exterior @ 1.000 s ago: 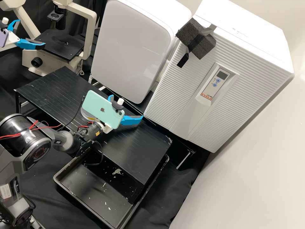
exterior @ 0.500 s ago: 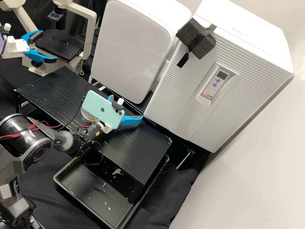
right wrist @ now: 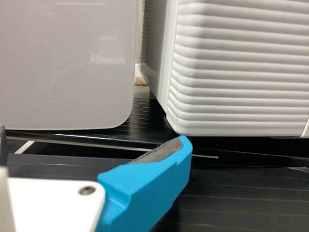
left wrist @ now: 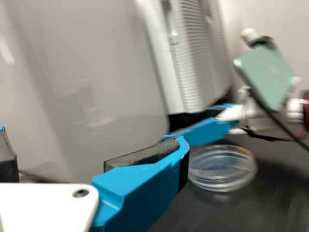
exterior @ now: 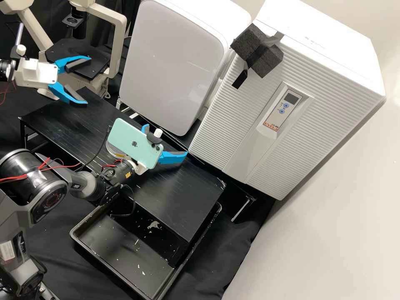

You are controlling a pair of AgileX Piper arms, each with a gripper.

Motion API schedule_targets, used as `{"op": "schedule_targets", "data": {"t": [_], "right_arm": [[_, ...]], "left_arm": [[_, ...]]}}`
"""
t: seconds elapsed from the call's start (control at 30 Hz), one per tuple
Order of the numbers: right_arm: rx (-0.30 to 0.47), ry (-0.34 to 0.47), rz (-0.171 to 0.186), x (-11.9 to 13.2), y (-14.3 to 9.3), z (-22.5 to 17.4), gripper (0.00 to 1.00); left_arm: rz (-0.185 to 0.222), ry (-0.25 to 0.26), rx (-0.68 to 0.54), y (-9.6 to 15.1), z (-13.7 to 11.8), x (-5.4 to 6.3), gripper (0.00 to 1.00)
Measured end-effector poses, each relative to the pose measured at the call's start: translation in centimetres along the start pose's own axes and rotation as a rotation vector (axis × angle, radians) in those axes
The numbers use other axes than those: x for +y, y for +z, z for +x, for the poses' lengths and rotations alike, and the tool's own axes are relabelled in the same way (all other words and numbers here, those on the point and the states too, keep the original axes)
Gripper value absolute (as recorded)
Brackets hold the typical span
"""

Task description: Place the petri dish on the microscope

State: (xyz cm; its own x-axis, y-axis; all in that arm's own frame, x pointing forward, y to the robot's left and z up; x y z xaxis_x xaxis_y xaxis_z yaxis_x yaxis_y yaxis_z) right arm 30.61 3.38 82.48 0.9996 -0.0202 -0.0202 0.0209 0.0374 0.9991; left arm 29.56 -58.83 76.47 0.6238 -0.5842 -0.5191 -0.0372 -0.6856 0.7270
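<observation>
Lying nr R hand [exterior: 166,141], L wrist view: dish [left wrist: 222,166]. High view: L hand [exterior: 88,80] nr scope [exterior: 118,46]; both released.

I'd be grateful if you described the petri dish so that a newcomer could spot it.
Start at the ribbed white cabinet, then the black stand in front of it. On that stand, near the green phone, lies the petri dish: round, shallow and clear, unlike the opaque things around it.

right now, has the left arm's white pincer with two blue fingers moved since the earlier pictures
Yes. In the high view, the left pincer has moved toward the picture's right and down, judged against the beige microscope with black stage.
</observation>
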Motion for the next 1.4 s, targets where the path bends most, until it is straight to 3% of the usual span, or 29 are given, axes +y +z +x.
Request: {"op": "schedule_targets", "data": {"t": [0.1,0.23,0.47,0.57,0.73,0.93,1.4], "right_arm": [[0.000,0.000,0.000,0.0,0.0,0.0,1.00],[0.000,0.000,0.000,0.0,0.0,0.0,1.00],[0.000,0.000,0.000,0.0,0.0,0.0,1.00],[0.000,0.000,0.000,0.0,0.0,0.0,1.00],[0.000,0.000,0.000,0.0,0.0,0.0,1.00],[0.000,0.000,0.000,0.0,0.0,0.0,1.00],[0.000,0.000,0.000,0.0,0.0,0.0,1.00]], "left_arm": [[-0.011,-0.029,-0.058,0.6,0.9,-0.3,1.00],[-0.067,-0.063,-0.120,1.2,2.0,-0.9,1.00],[-0.260,-0.164,-0.176,2.2,4.2,-3.5,1.00],[-0.297,-0.213,-0.163,2.4,4.8,-4.6,1.00],[-0.292,-0.247,-0.148,2.5,5.5,-5.1,1.00],[-0.274,-0.260,-0.135,2.6,6.1,-4.9,1.00],[-0.256,-0.246,-0.161,3.4,6.9,-4.3,1.00]]}}
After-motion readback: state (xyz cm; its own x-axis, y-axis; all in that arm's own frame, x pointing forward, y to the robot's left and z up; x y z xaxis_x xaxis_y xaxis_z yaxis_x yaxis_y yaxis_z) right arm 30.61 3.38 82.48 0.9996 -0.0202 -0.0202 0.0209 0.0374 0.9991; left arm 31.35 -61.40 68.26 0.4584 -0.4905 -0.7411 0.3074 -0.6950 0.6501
